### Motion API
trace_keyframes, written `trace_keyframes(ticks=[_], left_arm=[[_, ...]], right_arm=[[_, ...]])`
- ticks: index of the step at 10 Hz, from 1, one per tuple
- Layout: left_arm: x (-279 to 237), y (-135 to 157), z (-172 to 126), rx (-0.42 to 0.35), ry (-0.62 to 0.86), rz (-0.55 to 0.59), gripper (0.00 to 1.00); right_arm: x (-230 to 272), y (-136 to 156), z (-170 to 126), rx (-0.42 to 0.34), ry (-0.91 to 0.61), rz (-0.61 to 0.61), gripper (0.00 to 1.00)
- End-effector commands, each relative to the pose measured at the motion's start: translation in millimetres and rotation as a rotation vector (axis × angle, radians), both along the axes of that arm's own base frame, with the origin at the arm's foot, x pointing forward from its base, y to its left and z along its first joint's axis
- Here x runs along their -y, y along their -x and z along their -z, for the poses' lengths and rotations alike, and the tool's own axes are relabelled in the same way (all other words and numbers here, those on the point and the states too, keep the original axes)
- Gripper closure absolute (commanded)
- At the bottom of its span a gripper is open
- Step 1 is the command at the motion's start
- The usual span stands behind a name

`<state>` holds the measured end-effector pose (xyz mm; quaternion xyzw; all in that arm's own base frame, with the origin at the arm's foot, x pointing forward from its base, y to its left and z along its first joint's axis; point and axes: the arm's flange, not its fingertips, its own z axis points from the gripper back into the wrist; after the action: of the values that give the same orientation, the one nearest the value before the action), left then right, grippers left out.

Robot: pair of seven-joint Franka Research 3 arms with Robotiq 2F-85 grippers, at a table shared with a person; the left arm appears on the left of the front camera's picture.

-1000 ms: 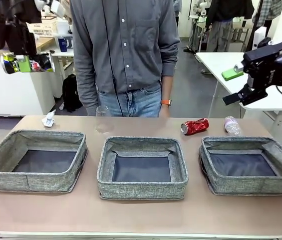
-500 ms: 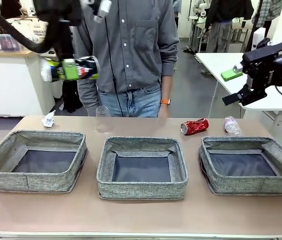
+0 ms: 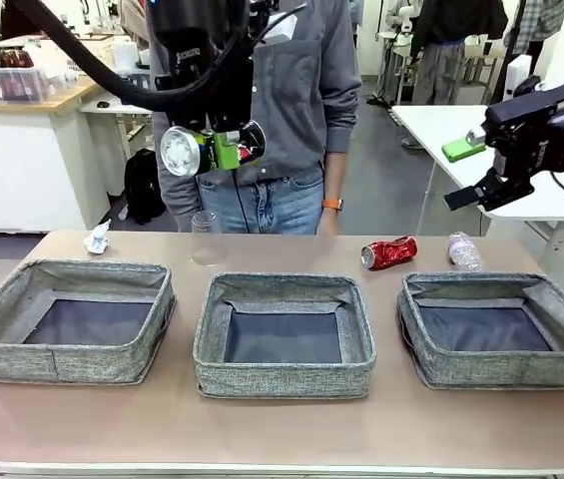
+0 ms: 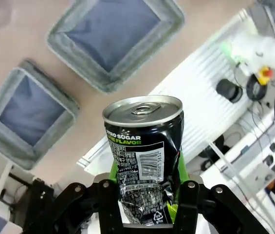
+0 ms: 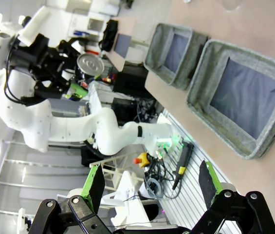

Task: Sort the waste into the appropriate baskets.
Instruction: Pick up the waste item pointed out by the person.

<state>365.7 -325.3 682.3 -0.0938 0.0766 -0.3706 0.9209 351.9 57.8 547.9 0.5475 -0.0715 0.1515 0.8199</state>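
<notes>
Your left jaws have carried the dark can (image 3: 184, 151) rightward over the last second. It now hangs high above the cup (image 3: 205, 238), in front of the person (image 3: 262, 100). Those jaws are part-closed and clamp the can's dented lower body (image 4: 144, 141), and it lies sideways with one silver end toward the front camera. Your right jaws stand wide open and hold nothing, raised off to the right, unmoved. On the worktop (image 3: 282, 429) three baskets sit in a row — left (image 3: 62, 361), middle (image 3: 282, 379), right (image 3: 501, 371). Behind them, along the far edge, lie the paper wad (image 3: 97, 239), the cup, the red can (image 3: 389, 251) and the bottle (image 3: 464, 249).
</notes>
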Motion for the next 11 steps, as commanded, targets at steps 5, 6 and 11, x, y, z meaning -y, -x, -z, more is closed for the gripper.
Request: trace_keyframes(ticks=[5,6,11], left_arm=[[9,-3,-13,0.082,-0.133,-0.335,0.56],[16,-1,-17,0.074,-0.152,-0.320,0.56],[35,-17,-66,0.154,-0.095,-0.379,0.56]], right_arm=[[-2,-2,-2,0.022,-0.031,-0.010,0.00],[-2,-2,-2,0.022,-0.031,-0.010,0.00],[-2,-2,-2,0.022,-0.031,-0.010,0.00]])
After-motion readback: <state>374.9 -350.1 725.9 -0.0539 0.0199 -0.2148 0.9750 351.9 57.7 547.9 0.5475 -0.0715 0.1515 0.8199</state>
